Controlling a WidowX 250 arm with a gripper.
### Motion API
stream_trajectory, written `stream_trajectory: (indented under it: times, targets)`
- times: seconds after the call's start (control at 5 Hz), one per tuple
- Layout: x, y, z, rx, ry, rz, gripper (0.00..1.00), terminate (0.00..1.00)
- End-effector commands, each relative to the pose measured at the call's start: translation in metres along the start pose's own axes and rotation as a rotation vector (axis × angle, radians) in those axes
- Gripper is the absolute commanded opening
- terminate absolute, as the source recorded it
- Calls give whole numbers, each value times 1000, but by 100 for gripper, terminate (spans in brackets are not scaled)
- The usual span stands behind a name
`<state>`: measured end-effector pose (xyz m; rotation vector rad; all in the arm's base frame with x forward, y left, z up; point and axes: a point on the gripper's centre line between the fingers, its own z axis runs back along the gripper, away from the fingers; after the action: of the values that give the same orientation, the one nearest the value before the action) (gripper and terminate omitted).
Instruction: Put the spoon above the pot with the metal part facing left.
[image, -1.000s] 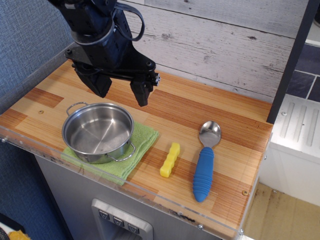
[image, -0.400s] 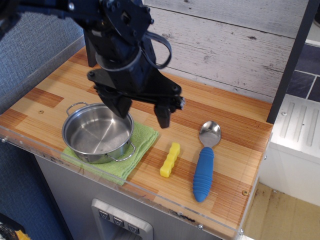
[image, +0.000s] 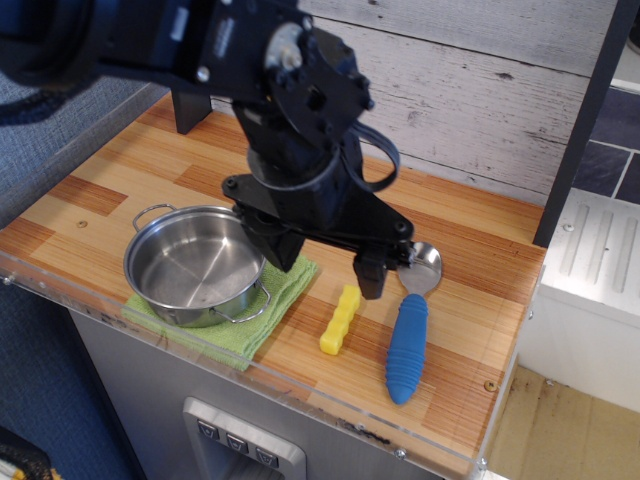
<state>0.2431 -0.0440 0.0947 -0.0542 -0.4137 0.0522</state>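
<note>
The spoon (image: 407, 345) lies on the wooden counter at the right, its ribbed blue handle toward the front edge and its silver metal part (image: 424, 268) toward the back wall. The steel pot (image: 195, 264) stands at the left on a green cloth (image: 290, 282), empty and shiny inside. My black gripper (image: 330, 267) is open and empty, hanging above the counter between the pot and the spoon. Its right finger (image: 370, 277) is just left of the spoon's bowl, and its left finger (image: 283, 250) is over the cloth by the pot's right rim.
A small yellow bumpy block (image: 340, 320) lies between the cloth and the spoon, just below the gripper. A whitewashed plank wall (image: 470, 90) runs behind the counter. A dark post (image: 585, 110) stands at the back right. The counter's front edge has a clear plastic lip (image: 300, 395).
The gripper has moved right and toward the front, from above the pot's far side to between the pot and the spoon. It stays open. The spoon, pot and block have not moved.
</note>
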Motion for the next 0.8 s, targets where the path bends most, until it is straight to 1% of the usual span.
stream_trajectory:
  times: [0.0,0.2,0.4,0.6]
  targets:
    - [6,-30,-20,-12,2,-16,100,0]
    - [5,-54,-34,-23,23,-39,100,0]
    - [0,-61,-46,-23,48,-31,100,0]
    - [-2,-56,-54,0,58,-16,100,0]
